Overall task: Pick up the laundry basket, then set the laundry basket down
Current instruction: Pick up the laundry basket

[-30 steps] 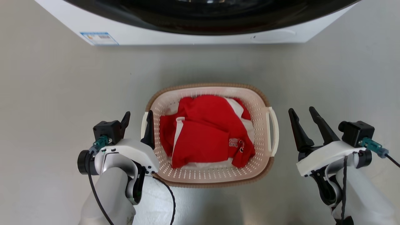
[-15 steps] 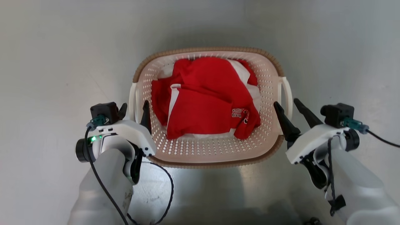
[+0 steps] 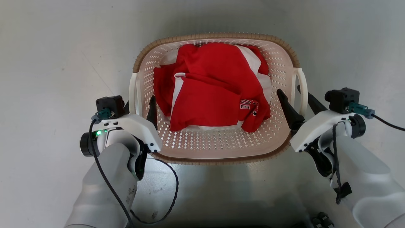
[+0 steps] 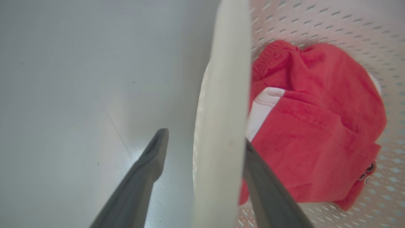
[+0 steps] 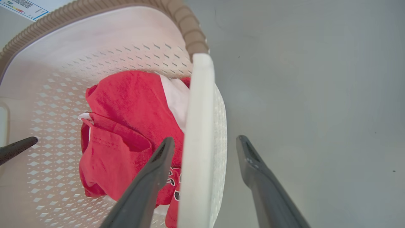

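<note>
The laundry basket (image 3: 218, 36) is cream-white and perforated with a brown woven-look rim, and it sits on the grey floor between my arms. My left gripper (image 3: 139, 106) is open astride the basket's left loop handle (image 3: 133, 91), one finger inside the basket and one outside. In the left wrist view that handle (image 4: 227, 79) runs up between the spread fingers of the left gripper (image 4: 204, 139). My right gripper (image 3: 292, 93) is open astride the right handle (image 3: 303, 84) in the same way. The right wrist view shows the handle (image 5: 197, 110) between the fingers of the right gripper (image 5: 205, 140).
Red and white clothing (image 3: 215, 91) lies heaped in the basket. A corner of the washing machine's label (image 5: 22, 8) shows beyond the basket's far rim. Bare grey floor lies on both sides of the basket.
The head camera has tilted down, so the washing machine has left the view. My right gripper came down to straddle the right handle. The left gripper came down astride its handle.
</note>
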Controlling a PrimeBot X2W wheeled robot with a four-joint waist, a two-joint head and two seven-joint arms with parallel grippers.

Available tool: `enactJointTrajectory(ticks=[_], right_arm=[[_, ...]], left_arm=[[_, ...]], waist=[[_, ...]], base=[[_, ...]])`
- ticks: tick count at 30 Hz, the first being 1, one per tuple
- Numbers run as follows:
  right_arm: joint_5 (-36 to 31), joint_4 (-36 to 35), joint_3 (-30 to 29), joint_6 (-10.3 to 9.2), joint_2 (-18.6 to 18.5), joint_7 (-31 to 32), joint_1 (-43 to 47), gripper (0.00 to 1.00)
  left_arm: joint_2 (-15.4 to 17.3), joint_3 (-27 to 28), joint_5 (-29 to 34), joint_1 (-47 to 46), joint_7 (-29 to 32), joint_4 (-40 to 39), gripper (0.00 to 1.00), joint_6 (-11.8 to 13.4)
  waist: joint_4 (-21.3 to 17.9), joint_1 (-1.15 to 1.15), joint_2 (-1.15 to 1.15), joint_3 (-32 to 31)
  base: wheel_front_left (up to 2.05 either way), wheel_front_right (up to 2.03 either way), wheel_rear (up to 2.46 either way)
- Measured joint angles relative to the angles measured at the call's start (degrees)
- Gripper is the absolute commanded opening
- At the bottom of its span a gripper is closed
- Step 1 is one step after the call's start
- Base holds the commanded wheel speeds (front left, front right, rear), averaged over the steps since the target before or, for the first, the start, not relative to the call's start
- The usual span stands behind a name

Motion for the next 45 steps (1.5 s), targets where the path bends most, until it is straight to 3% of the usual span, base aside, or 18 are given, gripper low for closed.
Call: enactJointTrajectory(ticks=[1,2,3,5,6,7,8,9,10,17,26,39,45], right_arm=[[0.2,0.04,0.24,0.0,-0.01,0.0,-0.27,0.86],[0.91,0.37,1.2,0.0,0.0,0.0,-0.79,0.62],[1.18,0.42,1.42,0.0,0.0,0.0,-1.07,0.46],[1.48,0.41,1.59,0.0,-0.02,0.0,-1.33,0.24],[1.66,0.42,1.71,0.0,-0.02,0.0,-1.32,0.24],[1.96,0.45,1.8,-0.01,-0.04,0.0,-1.32,0.1],[2.21,0.43,1.85,-0.01,-0.05,0.0,-1.33,0.01],[2.38,0.4,1.87,-0.01,-0.04,0.0,-1.34,0.03],[2.48,0.4,1.89,-0.01,-0.04,0.0,-1.34,0.0],[2.49,0.42,1.86,-0.43,-0.09,0.01,-1.35,0.0],[4.94,2.16,3.66,-0.44,1.29,0.01,-1.07,0.0],[14.24,8.59,14.64,-0.44,3.18,2.68,0.43,0.0],[18.09,10.21,18.05,-0.44,3.48,4.64,2.23,0.0]], left_arm=[[0.0,-0.29,-0.32,-0.07,0.0,0.0,1.0,0.01],[0.0,-0.82,-1.03,-0.32,0.0,0.02,0.99,0.01],[0.0,-1.05,-1.31,-0.49,0.0,0.01,0.96,0.02],[0.0,-1.38,-1.41,-1.01,0.0,0.0,0.67,0.11],[0.0,-1.51,-1.52,-1.19,0.0,-0.02,0.67,0.24],[0.0,-1.61,-1.71,-1.21,0.0,-0.01,0.47,0.24],[0.0,-1.68,-1.78,-1.21,0.0,0.01,0.37,0.33],[0.0,-1.72,-1.78,-1.21,0.0,-0.01,0.24,0.51],[0.0,-1.82,-1.77,-1.21,-0.02,-0.08,0.0,0.54],[-0.13,-2.03,-1.75,-1.19,0.0,-0.29,0.0,0.76],[-0.09,-2.12,-1.68,-1.07,-0.02,3.08,0.0,0.38],[-0.41,-5.56,-5.94,1.26,1.67,13.29,0.0,-4.55],[-0.62,-6.88,-7.3,3.47,4.49,14.26,0.0,-5.14]], waist=[[0.05,0.0,0.0,0.22],[0.13,0.0,0.0,0.57],[0.16,0.0,0.0,0.7],[0.22,0.0,0.0,0.9],[0.23,0.0,0.0,0.95],[0.23,0.0,0.0,0.98],[0.23,0.0,0.0,0.98],[0.24,-0.01,0.0,0.97],[0.24,0.0,0.0,0.96],[0.06,0.0,0.0,0.25],[-1.2,0.0,0.0,-5.81],[-2.62,0.0,0.0,-20.95],[-3.15,0.0,0.0,-28.46]], base=[[0.0,0.0,0.0],[0.0,0.0,0.0],[0.0,0.0,0.0],[0.0,0.0,0.0],[0.0,0.0,0.0],[0.0,0.0,0.0],[0.0,0.0,0.0],[0.0,0.0,0.0],[0.0,0.0,0.0],[0.0,0.0,0.0],[0.0,0.0,0.0],[0.0,0.0,0.0],[0.0,0.0,0.0]])
